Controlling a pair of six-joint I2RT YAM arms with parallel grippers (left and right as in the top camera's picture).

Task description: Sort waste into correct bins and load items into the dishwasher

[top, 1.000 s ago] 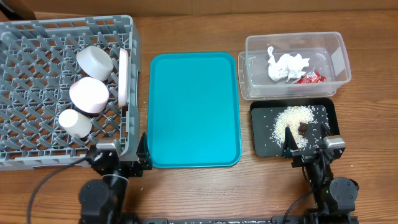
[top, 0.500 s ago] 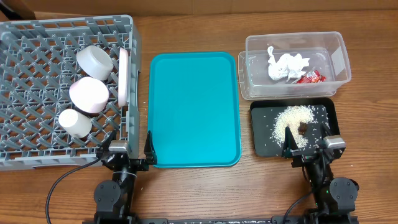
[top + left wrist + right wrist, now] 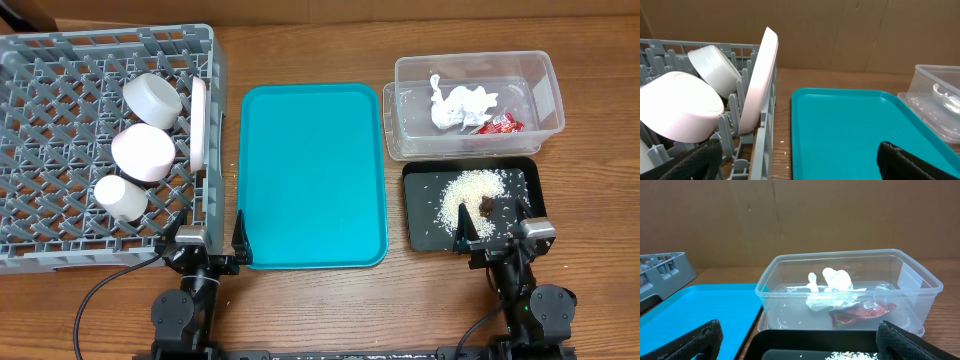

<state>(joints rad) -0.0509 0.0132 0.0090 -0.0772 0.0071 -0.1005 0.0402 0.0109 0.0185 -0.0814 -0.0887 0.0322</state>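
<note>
The grey dish rack (image 3: 60, 60) at the left holds the pale grey-green bowl (image 3: 152, 98), the pink bowl (image 3: 143, 152), the white cup (image 3: 120, 198) and the white plate (image 3: 199, 122), which stands on edge. The clear tub (image 3: 548, 100) holds the tissue (image 3: 458, 105) and the red wrapper (image 3: 497, 124). The black tray (image 3: 415, 235) holds the rice (image 3: 470, 190) and the brown bit (image 3: 487, 206). My left gripper (image 3: 205, 240) is open and empty at the rack's near right corner. My right gripper (image 3: 495, 235) is open and empty at the black tray's near edge. The chopsticks are out of view.
The teal serving tray (image 3: 312, 175) lies bare between the rack and the bins. In the left wrist view my open fingers (image 3: 800, 165) straddle the rack wall (image 3: 765, 150) and the teal tray's edge (image 3: 850, 125). A few rice grains lie on the wood between them.
My left gripper has shifted a little to the right, toward the teal tray's near left corner, then held still. The right arm has not moved.
</note>
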